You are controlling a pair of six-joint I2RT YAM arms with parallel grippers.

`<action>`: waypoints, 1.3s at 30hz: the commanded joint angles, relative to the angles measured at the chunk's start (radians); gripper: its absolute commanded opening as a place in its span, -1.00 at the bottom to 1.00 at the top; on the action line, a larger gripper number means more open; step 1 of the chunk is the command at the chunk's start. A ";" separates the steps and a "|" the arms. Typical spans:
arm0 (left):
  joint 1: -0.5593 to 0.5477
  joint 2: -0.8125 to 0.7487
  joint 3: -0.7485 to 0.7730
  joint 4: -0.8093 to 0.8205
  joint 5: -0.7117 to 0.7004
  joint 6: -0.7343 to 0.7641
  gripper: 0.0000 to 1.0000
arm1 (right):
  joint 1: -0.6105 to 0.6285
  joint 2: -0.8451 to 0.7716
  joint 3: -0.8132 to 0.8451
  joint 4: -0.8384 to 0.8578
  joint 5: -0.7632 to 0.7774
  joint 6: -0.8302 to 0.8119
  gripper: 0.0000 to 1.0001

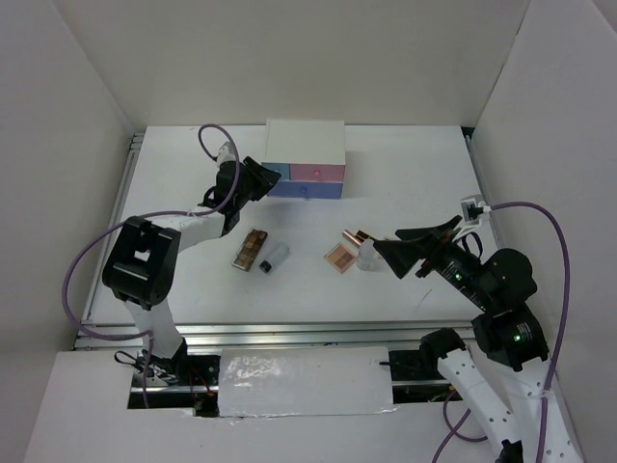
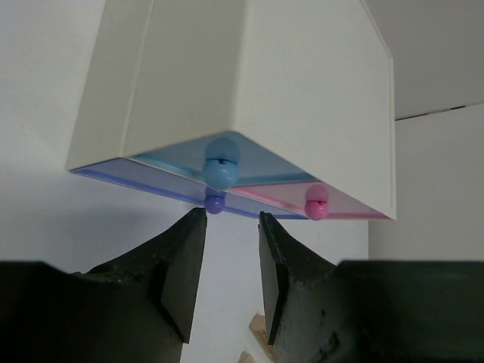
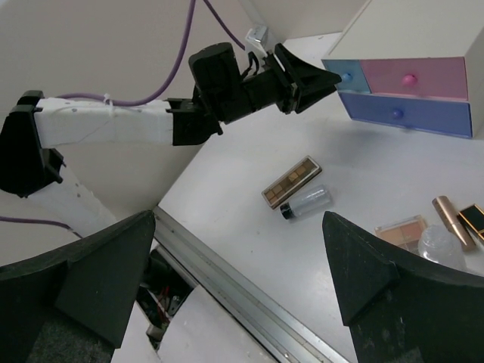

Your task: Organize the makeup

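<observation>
Left pincer (image 2: 231, 227) is half spread and empty; the long brown eyeshadow palette (image 1: 253, 249) looks light and hard, so grab its long sides.

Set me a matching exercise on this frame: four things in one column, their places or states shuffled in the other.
1. left pincer
2. right pincer
3. long brown eyeshadow palette
4. gold lipstick tube

a. beside the pinkish square palette
b. at the blue drawer knob of the white box
c. wide open, holding nothing
d. next to the black-capped clear bottle

Pairs: 1-b, 2-c, 3-d, 4-a
</observation>
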 commanded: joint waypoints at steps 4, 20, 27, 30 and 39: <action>0.025 0.058 0.045 0.029 0.034 0.008 -0.05 | 0.014 0.011 0.053 0.029 -0.012 -0.016 0.99; 0.042 0.104 0.083 0.092 0.084 0.034 0.11 | 0.020 0.016 0.036 0.031 -0.014 -0.018 1.00; 0.051 0.156 0.128 0.086 0.102 0.031 -0.04 | 0.020 0.017 0.033 0.031 -0.009 -0.022 0.99; 0.051 0.160 0.134 0.090 0.102 0.031 -0.13 | 0.020 0.017 0.033 0.031 -0.006 -0.022 0.99; 0.051 0.160 0.130 0.101 0.107 0.042 -0.54 | 0.026 0.027 0.032 0.035 -0.005 -0.022 1.00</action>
